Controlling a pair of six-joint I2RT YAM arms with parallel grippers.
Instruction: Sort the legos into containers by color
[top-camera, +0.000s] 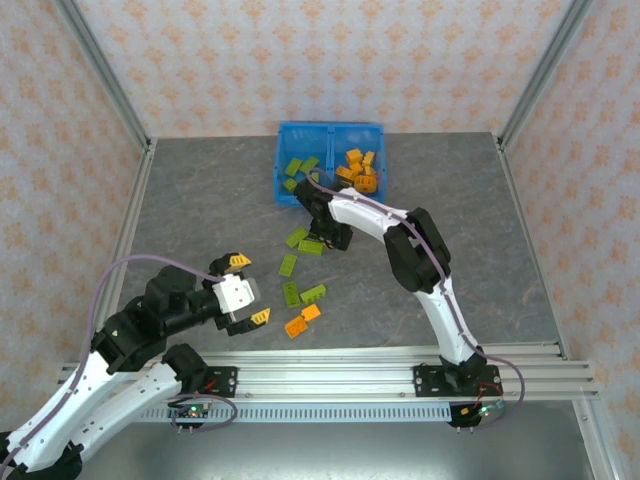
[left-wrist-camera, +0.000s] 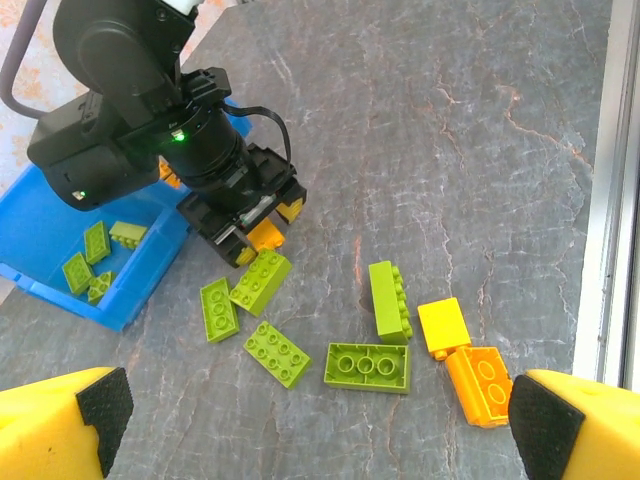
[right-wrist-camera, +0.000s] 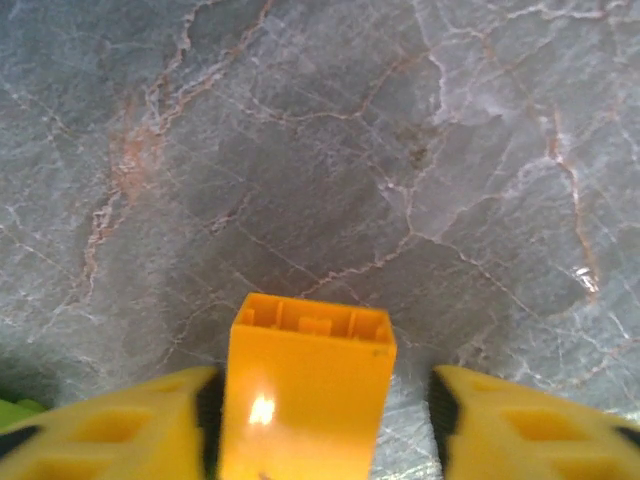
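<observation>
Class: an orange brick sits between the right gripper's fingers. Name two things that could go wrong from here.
1. The orange brick touches one finger of the right gripper, with a gap at the other. Closing may twist it or slide it out.
2. A green brick lies close beside that gripper. It may get nudged or pinched along with the orange one.

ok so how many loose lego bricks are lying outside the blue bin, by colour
olive-green plastic lego bricks on the grey marbled table: 5
orange plastic lego bricks: 3, one of them inside the open right hand
total: 8
</observation>
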